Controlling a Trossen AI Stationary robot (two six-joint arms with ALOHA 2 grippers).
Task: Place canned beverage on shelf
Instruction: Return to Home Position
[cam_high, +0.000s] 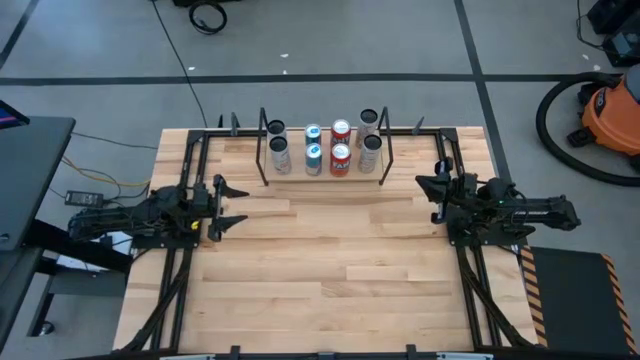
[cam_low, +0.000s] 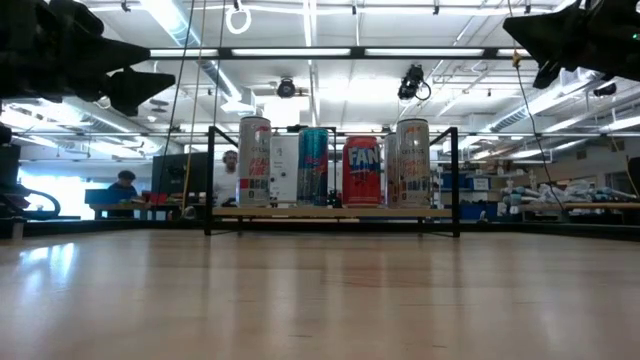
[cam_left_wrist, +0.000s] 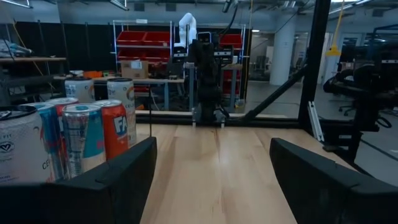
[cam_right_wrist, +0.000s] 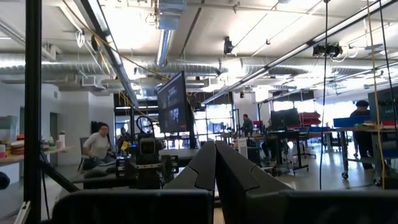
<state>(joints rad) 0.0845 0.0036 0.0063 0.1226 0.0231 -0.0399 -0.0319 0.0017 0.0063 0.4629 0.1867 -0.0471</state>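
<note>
1. eight cans (cam_high: 325, 147) stand in two rows on the shelf (cam_high: 325, 182).
2. left gripper (cam_high: 236, 205) gapes wide, right gripper (cam_right_wrist: 215, 149) is pinched together, empty; both sit to either side, clear of the shelf.
3. we judge homing needs slow retreats away from the cans.

Left wrist view: both fingers of the left gripper (cam_left_wrist: 212, 144) run out past the picture's edge. Outside one jaw, the nearest white can (cam_left_wrist: 18, 149) is cut by the picture's side. Its foot, and the feet of the blue can (cam_left_wrist: 79, 140) and red can (cam_left_wrist: 115, 127), are hidden behind that finger.

Right wrist view: the right gripper (cam_right_wrist: 216, 163), fingers pressed together, screens everything beneath the jaws.

Low view: on the shelf (cam_low: 330, 212), the rear cans (cam_low: 284, 170) are largely hidden behind the front row.

High view: can labels too small to read.
</note>
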